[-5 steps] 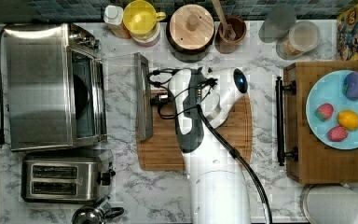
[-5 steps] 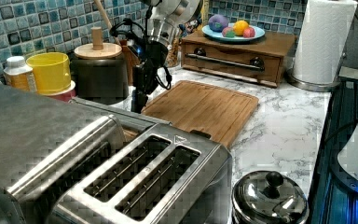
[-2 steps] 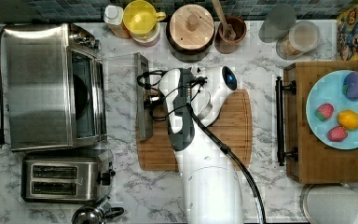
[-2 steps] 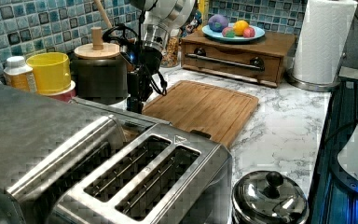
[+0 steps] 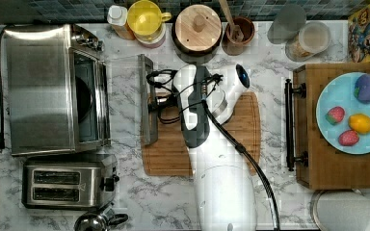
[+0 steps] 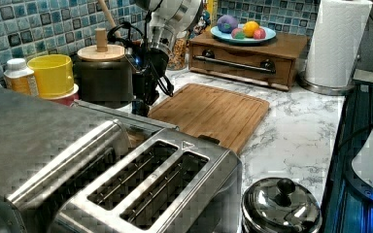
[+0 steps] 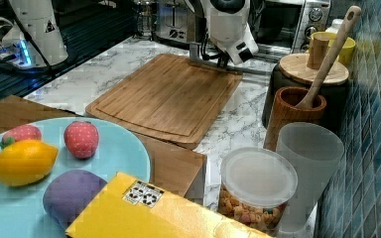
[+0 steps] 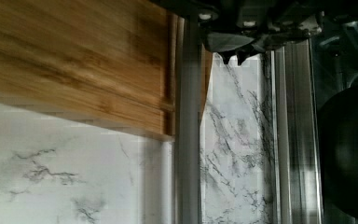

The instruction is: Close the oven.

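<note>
In the top view, the oven [image 5: 41, 89] sits at the left of the tabletop [image 5: 270, 192], its long axis running from the backsplash toward the near edge and its mouth facing the top view's right. Its glass door [image 5: 125, 98] lies folded down flat toward the board, with the bar handle [image 5: 147, 98] at its outer edge, parallel to the oven front. A dark round pan [image 5: 83, 98] rests inside the oven. Below the oven stands a toaster [image 5: 67, 182], with a kettle lid [image 5: 94, 222] just beside it.

The claw [image 5: 156, 102] hangs just right of the handle, over the left edge of the cutting board [image 5: 243, 127]; whether its fingers are spread or clenched, I cannot tell. In the wrist view, the handle [image 8: 189, 140] runs upright with marble seen through the glass beside it.

Along the backsplash stand a yellow cup [image 5: 146, 17], a lidded pot [image 5: 198, 26], a wooden holder [image 5: 238, 33] with a spoon, and a jar [image 5: 310, 39] of cereal. At right, a blue plate [image 5: 335, 91] holds toy fruit on a wooden box [image 5: 337, 168].

Bare marble lies between toaster and arm, and below the board.
</note>
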Controlling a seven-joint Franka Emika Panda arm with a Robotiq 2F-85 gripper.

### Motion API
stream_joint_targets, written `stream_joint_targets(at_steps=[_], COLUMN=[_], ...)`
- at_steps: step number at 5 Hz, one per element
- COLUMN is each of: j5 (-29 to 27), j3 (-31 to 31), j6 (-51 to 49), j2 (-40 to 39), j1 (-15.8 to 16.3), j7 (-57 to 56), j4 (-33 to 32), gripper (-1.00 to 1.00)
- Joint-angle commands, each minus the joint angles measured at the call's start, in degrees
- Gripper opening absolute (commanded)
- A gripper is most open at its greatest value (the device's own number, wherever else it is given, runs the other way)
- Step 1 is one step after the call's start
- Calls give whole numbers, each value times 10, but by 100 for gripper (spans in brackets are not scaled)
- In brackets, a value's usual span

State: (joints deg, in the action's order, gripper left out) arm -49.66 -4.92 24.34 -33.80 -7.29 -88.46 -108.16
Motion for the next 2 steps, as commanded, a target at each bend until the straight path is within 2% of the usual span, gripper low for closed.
stream_joint_targets(at_steps=[1,2], j5=[-19,-20], j3=[-57,-66], j6=[25,42], j2=[79,115], j1=[71,85], j7=[53,65], j4=[38,24], gripper=[-100,-100])
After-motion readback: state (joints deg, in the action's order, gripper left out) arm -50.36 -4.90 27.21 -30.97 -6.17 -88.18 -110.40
